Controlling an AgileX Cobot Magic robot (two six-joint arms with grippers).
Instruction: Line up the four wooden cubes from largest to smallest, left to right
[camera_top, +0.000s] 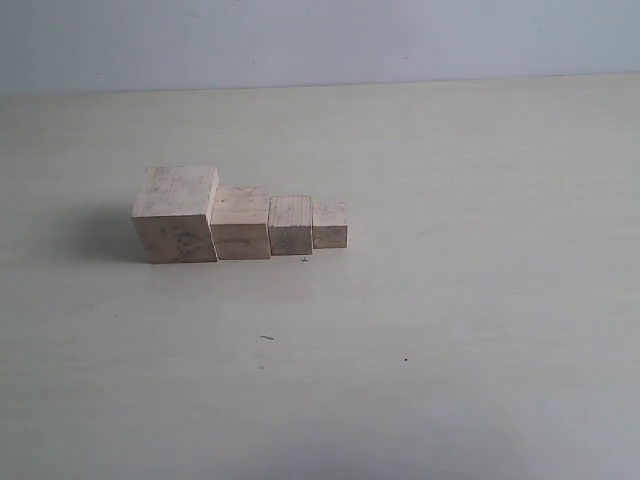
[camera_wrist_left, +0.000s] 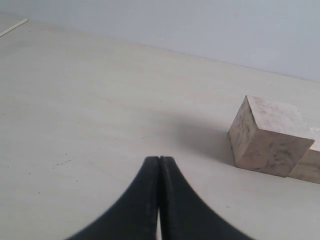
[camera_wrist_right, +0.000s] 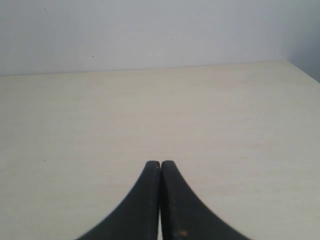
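Observation:
Four pale wooden cubes stand touching in a row on the table in the exterior view: the largest cube (camera_top: 176, 215) at the left, then the second cube (camera_top: 241, 222), the third cube (camera_top: 290, 224) and the smallest cube (camera_top: 330, 224) at the right. Neither arm shows in that view. In the left wrist view the largest cube (camera_wrist_left: 270, 135) sits off to one side, well apart from my left gripper (camera_wrist_left: 159, 159), which is shut with nothing in it. A corner of the second cube (camera_wrist_left: 309, 165) peeks from behind it. My right gripper (camera_wrist_right: 160, 163) is shut and empty over bare table.
The pale wooden table (camera_top: 450, 330) runs to a light wall at the back. A table corner (camera_wrist_right: 292, 67) shows in the right wrist view. A thin white strip (camera_wrist_left: 14, 27) lies at the table's far edge in the left wrist view.

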